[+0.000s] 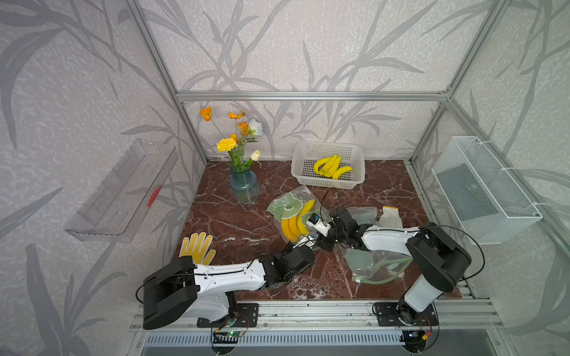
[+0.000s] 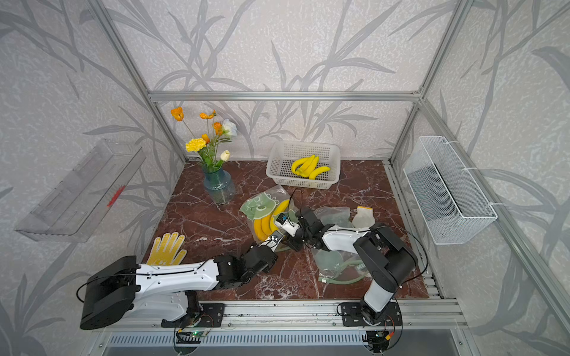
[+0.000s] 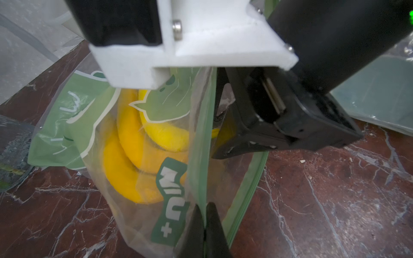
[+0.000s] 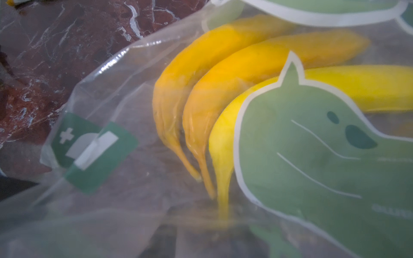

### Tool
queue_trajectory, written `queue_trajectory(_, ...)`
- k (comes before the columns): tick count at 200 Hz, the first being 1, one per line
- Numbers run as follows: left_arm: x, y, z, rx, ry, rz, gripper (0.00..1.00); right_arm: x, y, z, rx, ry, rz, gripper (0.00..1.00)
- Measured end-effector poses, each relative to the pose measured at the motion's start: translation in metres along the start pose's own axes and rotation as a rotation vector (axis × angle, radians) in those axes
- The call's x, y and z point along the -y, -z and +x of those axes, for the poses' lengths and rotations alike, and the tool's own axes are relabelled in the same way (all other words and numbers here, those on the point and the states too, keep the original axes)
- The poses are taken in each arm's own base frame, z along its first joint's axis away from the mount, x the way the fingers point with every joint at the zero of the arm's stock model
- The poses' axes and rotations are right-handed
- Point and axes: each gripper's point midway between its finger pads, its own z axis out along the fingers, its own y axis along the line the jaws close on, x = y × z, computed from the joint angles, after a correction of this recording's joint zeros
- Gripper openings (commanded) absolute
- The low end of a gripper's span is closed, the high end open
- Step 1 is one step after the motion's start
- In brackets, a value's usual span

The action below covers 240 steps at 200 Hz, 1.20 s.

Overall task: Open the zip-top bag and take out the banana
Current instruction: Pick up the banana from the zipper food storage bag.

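Note:
The zip-top bag (image 1: 288,202) (image 2: 260,205) is clear with green cartoon prints and lies mid-table on the marble. A bunch of yellow bananas (image 1: 293,226) (image 2: 265,226) sits inside it. My left gripper (image 3: 204,207) (image 1: 300,242) is shut on the green zip edge at the bag's (image 3: 174,178) mouth. My right gripper (image 1: 307,229) (image 2: 278,229) reaches into that mouth from the right, and its black body (image 3: 290,116) shows beside the zip strip. In the right wrist view the bananas (image 4: 223,73) fill the frame. Their stems run down to dark, blurred jaws behind plastic, so their opening is unclear.
A white basket (image 1: 327,148) with more bananas stands at the back. A blue vase of flowers (image 1: 244,188) stands back left, and a yellow glove (image 1: 197,246) lies front left. Empty bags (image 1: 376,265) lie under the right arm. A wire basket (image 1: 487,191) hangs on the right wall.

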Motion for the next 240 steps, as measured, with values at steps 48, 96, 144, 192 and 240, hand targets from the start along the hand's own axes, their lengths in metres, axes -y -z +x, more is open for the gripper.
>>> queue_trajectory(48,-0.001,0.001,0.004,-0.004,-0.001,-0.002,0.0,0.01,0.0,-0.008,0.037,-0.007,0.054,0.49)
queue_trajectory(96,-0.001,0.001,0.004,-0.004,-0.001,-0.002,0.0,0.016,-0.015,-0.016,0.054,-0.048,0.045,0.51)
queue_trajectory(144,-0.002,0.001,0.004,-0.003,-0.001,-0.005,0.0,0.021,-0.035,-0.018,0.041,-0.076,0.031,0.49)
queue_trajectory(192,-0.002,0.0,0.007,-0.007,-0.003,-0.007,0.0,0.021,-0.041,-0.022,0.023,-0.057,0.025,0.38)
queue_trajectory(240,-0.004,0.0,0.009,-0.009,0.001,-0.018,0.0,0.014,-0.045,-0.019,-0.03,0.01,0.041,0.3)
